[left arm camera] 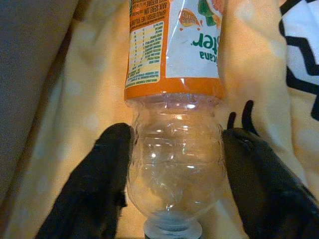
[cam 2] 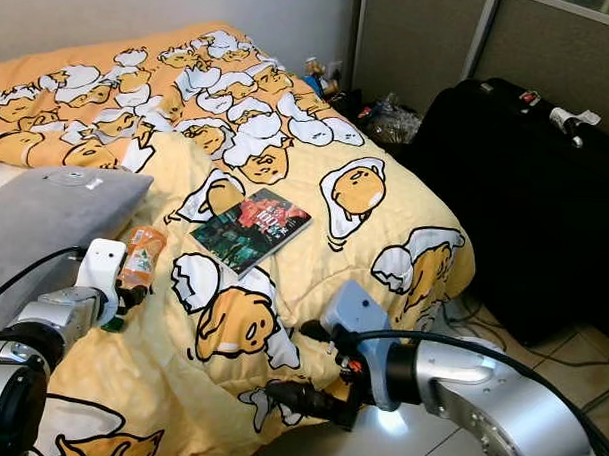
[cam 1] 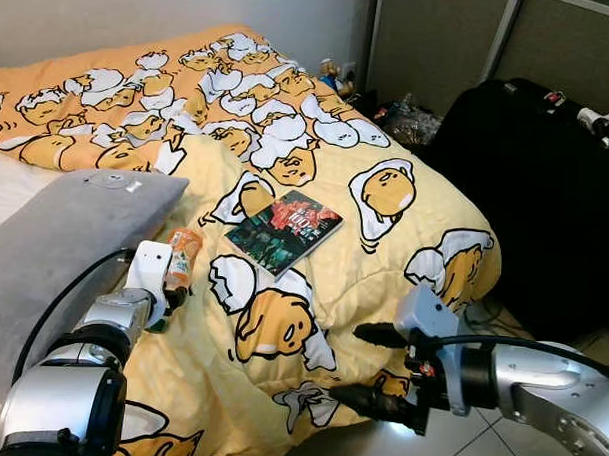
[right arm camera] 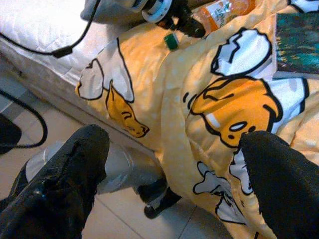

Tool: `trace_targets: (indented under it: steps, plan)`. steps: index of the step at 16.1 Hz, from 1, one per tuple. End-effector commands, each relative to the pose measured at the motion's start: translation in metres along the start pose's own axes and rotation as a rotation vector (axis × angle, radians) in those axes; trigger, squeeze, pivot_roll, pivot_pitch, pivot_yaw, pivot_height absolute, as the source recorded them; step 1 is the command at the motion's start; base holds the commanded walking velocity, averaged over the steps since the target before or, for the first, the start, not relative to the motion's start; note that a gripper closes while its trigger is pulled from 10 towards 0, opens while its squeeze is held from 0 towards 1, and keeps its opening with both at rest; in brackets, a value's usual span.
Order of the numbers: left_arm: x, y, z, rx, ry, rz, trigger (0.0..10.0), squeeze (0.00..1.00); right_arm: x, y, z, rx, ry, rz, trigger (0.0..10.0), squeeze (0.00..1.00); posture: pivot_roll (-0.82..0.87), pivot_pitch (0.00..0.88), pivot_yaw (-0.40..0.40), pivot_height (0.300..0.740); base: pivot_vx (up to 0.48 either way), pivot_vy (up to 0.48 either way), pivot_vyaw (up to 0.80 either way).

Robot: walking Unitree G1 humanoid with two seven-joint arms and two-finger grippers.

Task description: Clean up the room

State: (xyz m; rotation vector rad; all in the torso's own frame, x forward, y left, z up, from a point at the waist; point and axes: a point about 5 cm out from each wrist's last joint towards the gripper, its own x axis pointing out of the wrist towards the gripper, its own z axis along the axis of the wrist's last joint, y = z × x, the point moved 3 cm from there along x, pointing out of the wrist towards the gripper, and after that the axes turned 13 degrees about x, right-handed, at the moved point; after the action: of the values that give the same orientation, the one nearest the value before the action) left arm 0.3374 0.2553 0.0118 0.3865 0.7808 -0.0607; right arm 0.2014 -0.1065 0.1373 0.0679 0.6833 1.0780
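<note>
Left claw (left arm camera: 174,184) gripping clear neck of orange-labelled bottle (cam 1: 181,259), lying on yellow duvet (cam 1: 343,279) beside grey pillow (cam 1: 64,230). Right claw (cam 1: 372,368) hanging spread apart at bed edge. Book (cam 1: 284,230) resting nearby.

Yellow-orange egg-patterned blanket (cam 1: 316,188), grey pillow (cam 1: 64,250), clear orange-labelled bottle (left arm camera: 174,99), black suitcase (cam 1: 536,186).

Bed (cam 1: 403,261) by pale wall (cam 1: 142,12), tiled floor (cam 1: 427,452).
</note>
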Motion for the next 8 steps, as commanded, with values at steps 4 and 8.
trace_targets:
  steps: [4,8]
  plan:
    - [0.002,-0.011,-0.002,-0.044,-0.005,-0.031,0.0,0.0,0.007,-0.003,0.003,0.018,-0.027,0.017,10.0,0.0,-0.19,0.0,0.093,0.74,0.0,0.0,0.0]
    - [0.002,-0.012,0.001,-0.067,-0.019,-0.038,0.0,0.0,0.01,-0.016,0.004,0.053,-0.06,-0.018,10.0,0.0,-0.15,0.0,0.113,0.74,0.0,0.0,0.0]
